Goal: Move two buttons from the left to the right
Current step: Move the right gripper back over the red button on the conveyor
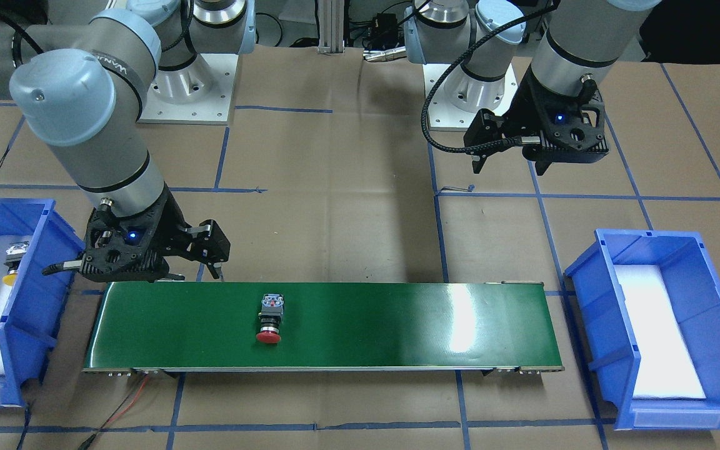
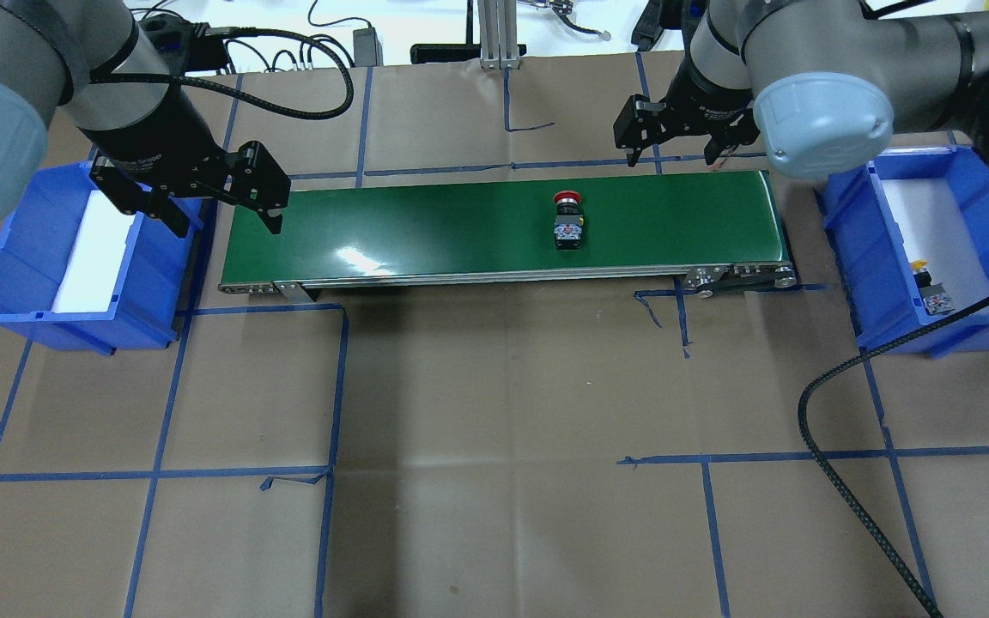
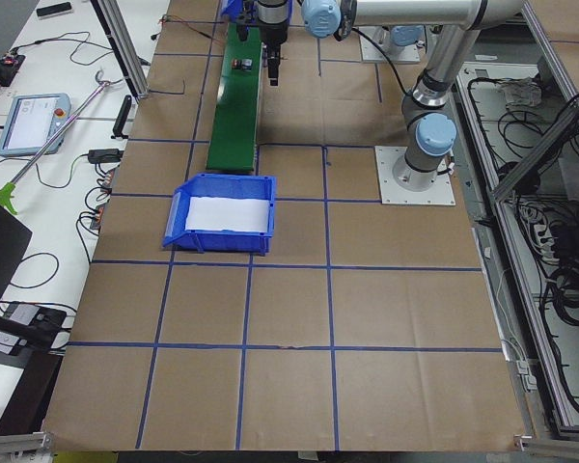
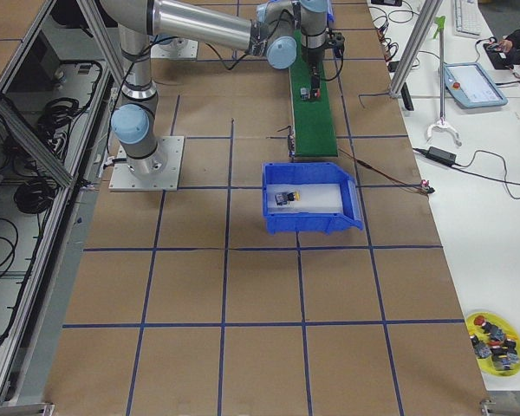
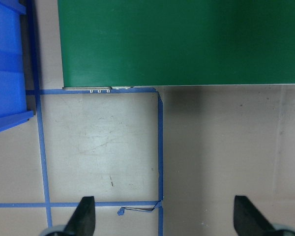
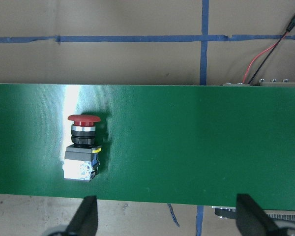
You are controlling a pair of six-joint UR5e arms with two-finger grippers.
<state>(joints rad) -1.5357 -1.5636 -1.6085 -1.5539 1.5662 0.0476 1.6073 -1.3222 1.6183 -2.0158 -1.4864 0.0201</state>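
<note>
The red button (image 2: 567, 219) lies on its side on the green conveyor belt (image 2: 460, 232), right of the middle; it also shows in the front view (image 1: 268, 319) and the right wrist view (image 6: 82, 147). The yellow button (image 2: 928, 287) lies in the right blue bin (image 2: 855, 249), also seen in the front view (image 1: 13, 259). My right gripper (image 2: 675, 159) is open and empty above the belt's near edge, to the right of the red button and apart from it. My left gripper (image 2: 228, 227) is open and empty over the table on my side of the belt's left end, beside the left blue bin (image 2: 142, 283).
The left bin holds only a white foam liner (image 2: 95, 253). A red and black wire (image 6: 265, 49) runs from the belt's right end. A yellow tray of spare buttons (image 4: 494, 338) sits far off on the operators' side. Brown paper with blue tape lines covers the table.
</note>
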